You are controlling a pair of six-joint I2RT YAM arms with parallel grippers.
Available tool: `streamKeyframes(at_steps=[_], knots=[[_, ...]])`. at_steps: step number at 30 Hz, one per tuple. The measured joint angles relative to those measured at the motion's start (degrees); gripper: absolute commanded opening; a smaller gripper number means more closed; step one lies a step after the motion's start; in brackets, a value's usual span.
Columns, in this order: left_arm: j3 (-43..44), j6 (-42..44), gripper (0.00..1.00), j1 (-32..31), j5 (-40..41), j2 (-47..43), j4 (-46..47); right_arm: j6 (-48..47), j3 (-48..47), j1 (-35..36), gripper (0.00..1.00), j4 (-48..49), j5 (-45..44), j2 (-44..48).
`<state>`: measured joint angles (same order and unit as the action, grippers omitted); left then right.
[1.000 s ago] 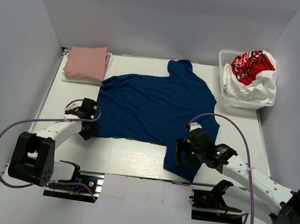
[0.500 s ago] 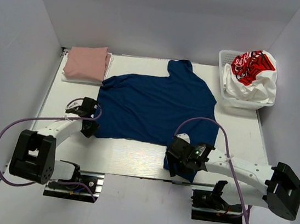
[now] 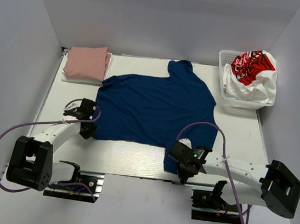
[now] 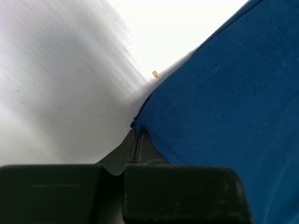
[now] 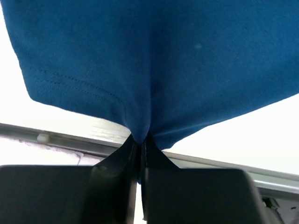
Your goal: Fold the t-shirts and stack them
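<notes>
From above, the navy t-shirt point(image 3: 156, 107) lies spread flat in the middle of the white surface point(image 3: 133, 155), its neck toward the right and one lower flap reaching almost to the near edge. The left gripper point(image 3: 90, 132) sits at the shirt's near left corner. The right gripper point(image 3: 182, 170) is down on that near right flap. A folded pink t-shirt point(image 3: 86, 62) rests at the far left corner on top of something white. A white t-shirt point(image 3: 252, 70) with red print is heaped in the basket point(image 3: 223, 58) at the far right.

In the left wrist view, the left gripper point(image 4: 136, 137) has its jaws pressed together with the folded corner of the navy t-shirt point(image 4: 224, 107) pinched between them, just off the surface point(image 4: 70, 93). A tiny orange speck point(image 4: 154, 73) lies beside the hem.

In the right wrist view, the right gripper point(image 5: 140, 140) is likewise clamped tight, with the stitched hem of the navy t-shirt point(image 5: 163, 56) gathered into a pucker between its fingers. A metal rail point(image 5: 60, 142) runs across just behind the pinch.
</notes>
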<state>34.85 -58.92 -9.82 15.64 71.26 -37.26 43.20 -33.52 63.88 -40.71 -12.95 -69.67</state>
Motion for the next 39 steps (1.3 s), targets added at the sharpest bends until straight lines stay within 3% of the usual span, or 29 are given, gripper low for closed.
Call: streamKeyframes(at_steps=[11, 15, 19, 27, 34, 39], knots=[[-5.68, -1.16, 0.0, -0.46, -1.03, -9.55, -6.1, 5.95, -0.81, 1.27, 0.0, -9.94, 8.76, 9.75], [-7.98, -1.84, 0.0, -0.9, -2.47, -17.0, -8.52, 7.43, -0.87, 2.51, 0.0, -12.35, 10.49, 10.47], [-7.96, -2.19, 0.0, -0.92, -4.22, -18.88, -9.86, 8.2, -1.27, 3.32, 0.0, -13.27, 10.27, 10.4], [-1.6, -1.68, 0.0, -0.79, -4.0, -15.32, -10.25, 6.32, -12.87, 0.87, 0.0, -12.96, -3.08, 8.59], [5.66, -1.01, 0.0, -0.37, -2.19, -9.42, -8.85, -2.89, -17.66, -10.4, 0.0, -5.38, -10.86, 3.89], [13.84, -1.42, 0.0, -0.11, 0.94, 0.15, -10.25, -11.28, -20.61, -18.93, 0.0, 0.48, -12.41, -0.94]])
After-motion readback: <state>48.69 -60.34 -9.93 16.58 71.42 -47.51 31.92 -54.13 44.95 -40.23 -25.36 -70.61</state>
